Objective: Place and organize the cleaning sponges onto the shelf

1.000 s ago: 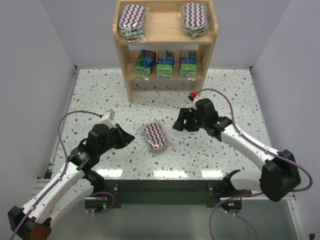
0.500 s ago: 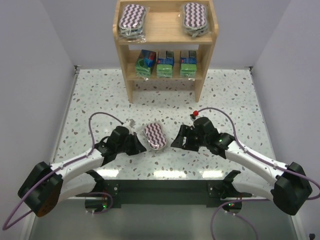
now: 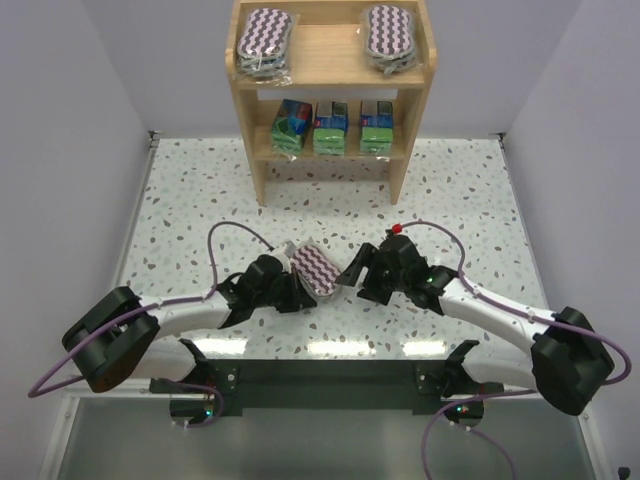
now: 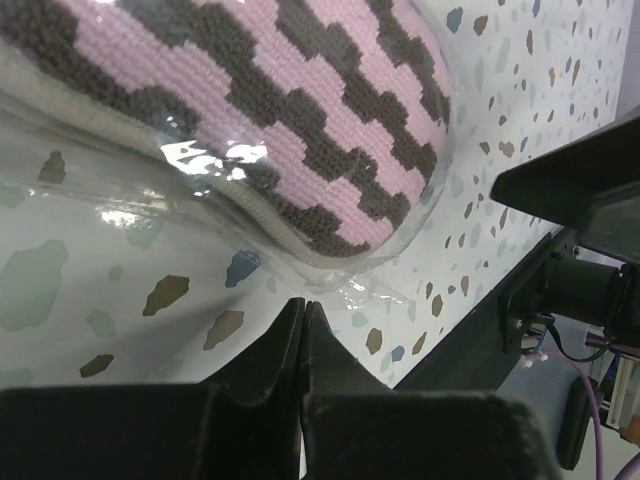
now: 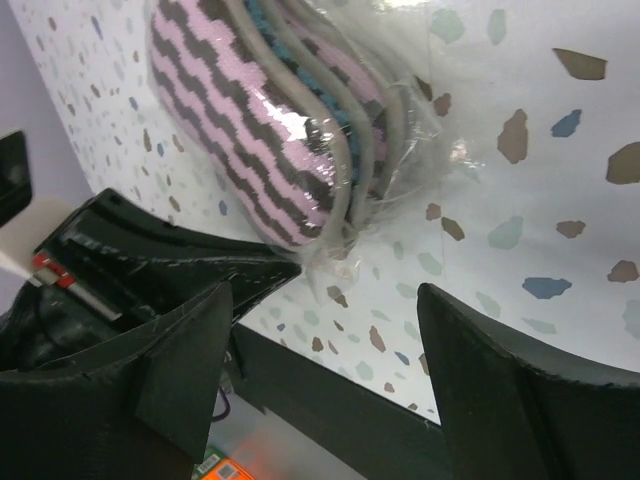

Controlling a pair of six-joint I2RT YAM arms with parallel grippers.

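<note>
**From above:** Your two arms met over the last loose zigzag sponge pad, which lay on the speckled counter, well short of the wooden shelf. Your left tool was at its near-left edge and your right tool just beside its right end. Two matching pads lay on the top tier. Three green-and-blue sponge packs stood in a row on the lower one.

**Left wrist:** Your left tool was fully closed, its tips at the clear film that flared out from the pad. You could not tell whether any film was caught between them.

**Right wrist:** Your right tool stood wide open with nothing between its fingers. The pad lay ahead of them, slightly tilted, and its rippled edge layers showed through the wrap. The closed left tool pointed in from the left.

**Handling:** The pad looked light and soft, likely to squash under a firm pinch. The glossy, loose film would probably be slippery. You would do better to grip across the pad's narrow middle, where the foam gives the fingers something to bite. The flared seam could slide or tear. A pad held by the film alone might swing on the way to the top tier's bare middle.
</note>
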